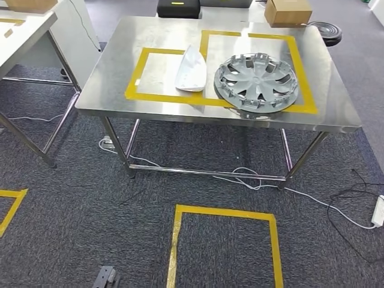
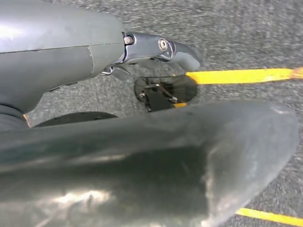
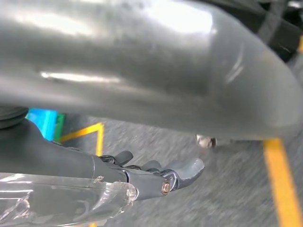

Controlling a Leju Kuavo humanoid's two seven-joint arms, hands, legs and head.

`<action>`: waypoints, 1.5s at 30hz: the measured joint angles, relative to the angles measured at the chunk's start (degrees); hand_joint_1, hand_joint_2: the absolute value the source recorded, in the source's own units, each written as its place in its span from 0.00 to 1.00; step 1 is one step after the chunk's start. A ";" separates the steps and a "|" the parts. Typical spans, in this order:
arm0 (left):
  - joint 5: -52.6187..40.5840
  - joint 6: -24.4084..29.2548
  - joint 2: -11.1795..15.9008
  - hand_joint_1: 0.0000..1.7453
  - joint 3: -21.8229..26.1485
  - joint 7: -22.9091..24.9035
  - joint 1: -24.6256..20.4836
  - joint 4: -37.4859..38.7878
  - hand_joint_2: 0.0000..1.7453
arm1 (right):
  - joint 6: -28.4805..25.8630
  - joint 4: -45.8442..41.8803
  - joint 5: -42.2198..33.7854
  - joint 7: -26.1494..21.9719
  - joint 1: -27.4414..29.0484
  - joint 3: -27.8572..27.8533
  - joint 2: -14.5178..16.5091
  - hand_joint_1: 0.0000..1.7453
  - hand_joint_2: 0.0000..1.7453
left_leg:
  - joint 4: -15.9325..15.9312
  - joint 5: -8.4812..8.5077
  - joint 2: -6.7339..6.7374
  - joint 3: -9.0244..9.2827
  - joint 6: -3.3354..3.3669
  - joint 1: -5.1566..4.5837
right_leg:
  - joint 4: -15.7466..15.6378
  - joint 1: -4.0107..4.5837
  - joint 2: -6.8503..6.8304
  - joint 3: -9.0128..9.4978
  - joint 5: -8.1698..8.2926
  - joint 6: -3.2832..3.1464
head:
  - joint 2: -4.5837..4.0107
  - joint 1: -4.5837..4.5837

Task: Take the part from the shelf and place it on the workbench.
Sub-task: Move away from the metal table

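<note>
On the steel workbench (image 1: 113, 54), a white curved part (image 1: 192, 69) lies inside the left yellow-taped rectangle. A grey wheel cover (image 1: 256, 81) lies flat in the right rectangle, beside the white part. In the left wrist view my left hand (image 2: 89, 56) hangs over grey carpet and yellow tape, its fingers (image 2: 178, 49) stretched out and holding nothing. In the right wrist view my right hand (image 3: 71, 161) also hangs over the carpet, fingers (image 3: 185, 170) extended and empty. A clear glossy piece (image 3: 64, 198) runs along that hand; I cannot tell what it is.
A cardboard box (image 1: 288, 11) and a black case (image 1: 178, 7) stand behind the workbench. Another table (image 1: 23, 36) stands at the left. A yellow tape square (image 1: 226, 246) marks the carpet before the bench. Cables (image 1: 317, 201) and a power strip (image 1: 378, 211) lie at the right.
</note>
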 joint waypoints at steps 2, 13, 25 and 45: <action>1.61 -0.07 0.49 0.00 0.16 1.42 -0.04 0.25 0.00 | -0.28 -1.11 0.87 0.61 -0.04 -0.32 -0.42 0.00 0.00 | 0.28 0.91 -0.04 -1.15 -0.43 -0.11 | -8.81 0.05 0.04 6.28 1.16 -0.31 | 0.00 -0.02; 3.19 -1.01 2.62 0.00 0.78 6.47 -0.16 1.57 0.00 | 0.11 -3.74 4.28 0.01 0.16 -0.44 -1.71 0.00 0.25 | 17.36 -9.12 -0.26 -7.09 -3.35 0.20 | -14.48 0.03 -0.24 4.40 4.63 -3.01 | 0.00 -0.41; 5.87 -7.20 3.20 0.00 1.02 -2.67 0.38 2.75 0.00 | 0.55 -3.92 1.67 -3.27 0.30 -2.03 -2.79 0.00 0.00 | -1.36 -3.41 0.34 5.22 0.11 0.17 | -7.03 -0.03 -0.04 -2.42 3.23 -0.23 | 0.00 0.03; 4.22 -1.29 0.40 0.00 -0.79 1.43 0.44 2.52 0.00 | -2.05 -1.95 2.12 -8.44 -0.81 -4.84 -1.00 0.00 0.00 | 0.11 -1.11 4.46 1.53 -1.05 -0.06 | -13.03 0.61 -1.83 3.86 4.31 -2.45 | 0.00 0.02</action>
